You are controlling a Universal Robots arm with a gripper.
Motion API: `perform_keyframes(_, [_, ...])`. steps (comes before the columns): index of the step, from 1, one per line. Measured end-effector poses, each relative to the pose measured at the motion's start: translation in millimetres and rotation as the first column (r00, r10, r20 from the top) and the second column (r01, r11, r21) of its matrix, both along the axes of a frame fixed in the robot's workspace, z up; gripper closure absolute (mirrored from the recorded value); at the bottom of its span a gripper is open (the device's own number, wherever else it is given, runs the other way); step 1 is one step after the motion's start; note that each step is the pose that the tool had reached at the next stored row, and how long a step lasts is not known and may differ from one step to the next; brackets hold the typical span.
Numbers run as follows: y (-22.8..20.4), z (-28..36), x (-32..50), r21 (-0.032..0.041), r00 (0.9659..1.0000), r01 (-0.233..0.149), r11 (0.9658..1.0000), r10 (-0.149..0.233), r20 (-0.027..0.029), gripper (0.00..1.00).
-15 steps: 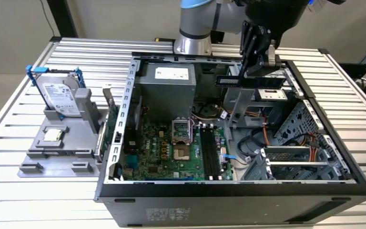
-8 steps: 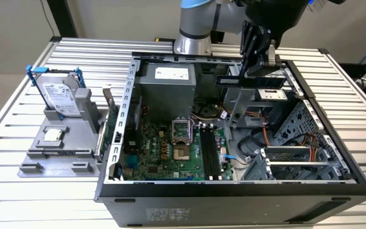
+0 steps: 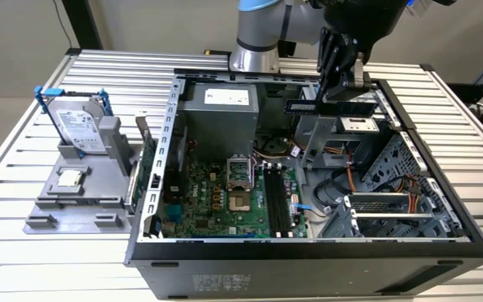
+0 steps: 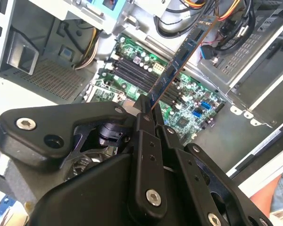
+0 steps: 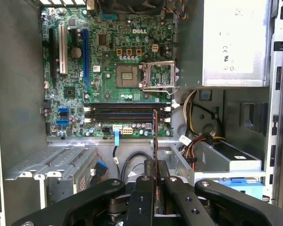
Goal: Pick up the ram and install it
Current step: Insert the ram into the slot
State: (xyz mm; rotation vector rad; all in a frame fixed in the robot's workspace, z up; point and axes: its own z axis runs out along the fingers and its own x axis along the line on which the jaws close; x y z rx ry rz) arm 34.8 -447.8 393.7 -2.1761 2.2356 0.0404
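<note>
Hand [image 3: 342, 94] clamped on the ram [image 3: 329, 106], held above the open computer case [image 3: 174, 119], at 1 o'clock from the motherboard [image 3: 208, 195] in the exterior view; ram's gripped end hidden between fingers [image 4: 142, 132].

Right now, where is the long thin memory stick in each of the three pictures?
Exterior view: the ram sits level in the end effector, over the open case.
Second wrist view: slanting out from the end effector across the motherboard.
First wrist view: edge-on, a thin line reaching the memory slots.
Shared landmark: the memory slots.
</note>
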Motion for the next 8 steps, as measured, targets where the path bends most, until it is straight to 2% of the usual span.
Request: perform_keyframes(8, [0.0,0.0,0.0,0.0001,0.9987,0.05,0.9987,-0.05,0.0,1.0])
